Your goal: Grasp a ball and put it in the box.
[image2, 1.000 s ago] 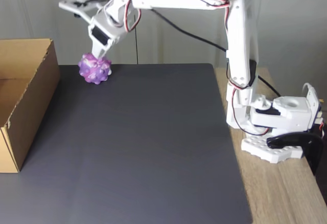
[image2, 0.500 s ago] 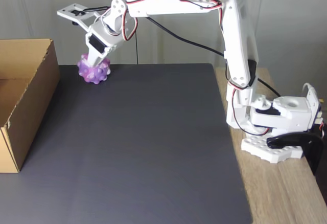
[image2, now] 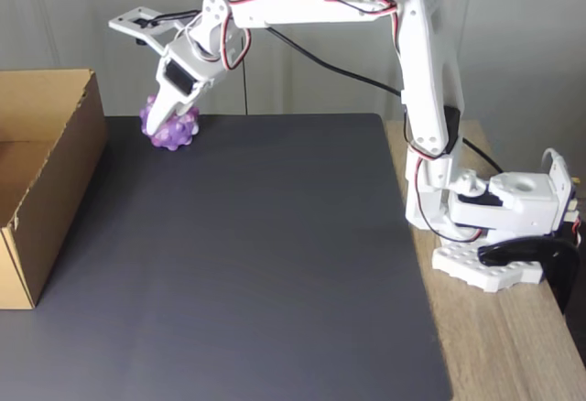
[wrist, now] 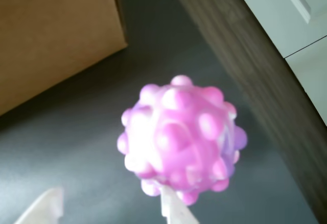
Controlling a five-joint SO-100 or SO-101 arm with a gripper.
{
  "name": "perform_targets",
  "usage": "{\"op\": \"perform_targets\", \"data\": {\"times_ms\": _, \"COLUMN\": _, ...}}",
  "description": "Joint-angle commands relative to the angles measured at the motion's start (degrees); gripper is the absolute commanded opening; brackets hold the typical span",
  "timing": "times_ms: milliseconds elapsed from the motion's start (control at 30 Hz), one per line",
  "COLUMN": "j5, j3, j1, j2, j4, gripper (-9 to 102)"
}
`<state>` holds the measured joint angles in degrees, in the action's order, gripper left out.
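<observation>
Dark mat (image2: 256,254) (wood desk (image2: 504,346))

Light wooden table (image2: 513,355), large dark grey mat (image2: 247,264) covering most of it, brown cardboard box (image2: 41,181) at the mat's left edge, knobby purple-pink ball (image2: 174,128) at far left, white arm base (image2: 485,268) on bare wood at right

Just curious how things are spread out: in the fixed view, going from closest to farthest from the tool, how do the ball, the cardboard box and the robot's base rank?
1. Ball, right at the tool.
2. Box, left edge.
3. Base, far right.
</observation>
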<state>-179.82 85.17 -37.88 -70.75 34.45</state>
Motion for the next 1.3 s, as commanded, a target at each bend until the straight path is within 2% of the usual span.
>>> {"op": "perform_targets", "data": {"times_ms": 0, "j5": -0.3, "j3": -2.3, "j1": -0.8, "j2": -1.8, "j4": -0.4, "gripper": 30}}
{"op": "perform_targets", "data": {"times_ms": 1267, "j5": -2.8, "j3": -8.2, "j1": -2.5, "j2": 11.2, "j4": -3.2, "gripper": 28}}
